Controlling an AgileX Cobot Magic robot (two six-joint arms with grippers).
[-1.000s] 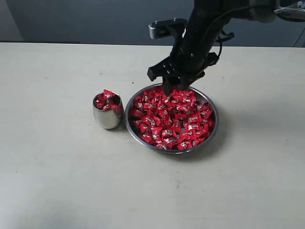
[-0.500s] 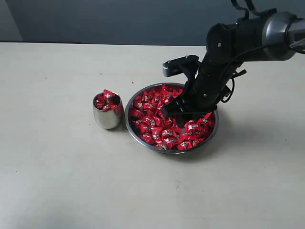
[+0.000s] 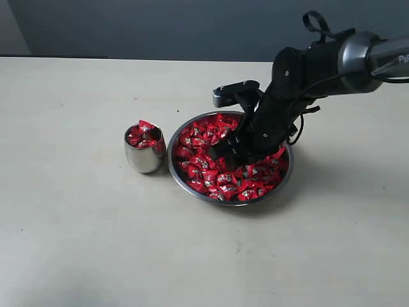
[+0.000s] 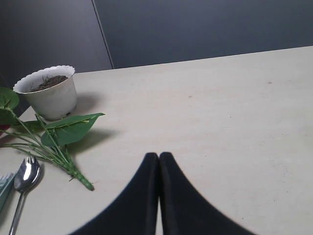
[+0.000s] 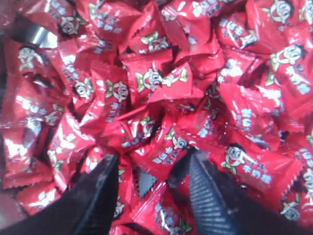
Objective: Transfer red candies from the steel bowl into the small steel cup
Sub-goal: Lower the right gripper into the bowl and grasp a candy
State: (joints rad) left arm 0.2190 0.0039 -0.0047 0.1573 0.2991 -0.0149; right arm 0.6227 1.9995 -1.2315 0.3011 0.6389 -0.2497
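The right gripper (image 5: 152, 166) holds its two dark fingers spread apart, tips sunk among the red candies (image 5: 156, 83). A few wrappers lie between them, but nothing is pinched (the jaws stand wide, not closed on any one sweet). In the exterior view it reaches down into the middle of the steel bowl (image 3: 238, 203), which is heaped nearly rim to rim with candies. Just beside the bowl, perhaps touching it, the small steel cup (image 3: 144, 161) stands upright with candies mounded above its rim. By the cup's room the job looks close to done, though the bowl holds far more than the cup could ever take. The left gripper (image 4: 159, 159), fingers pressed together and empty, hangs over bare table (image 4: 234, 112) near a white pot (image 4: 51, 95), a leafy sprig (image 4: 71, 128) and a fork (image 4: 24, 178).
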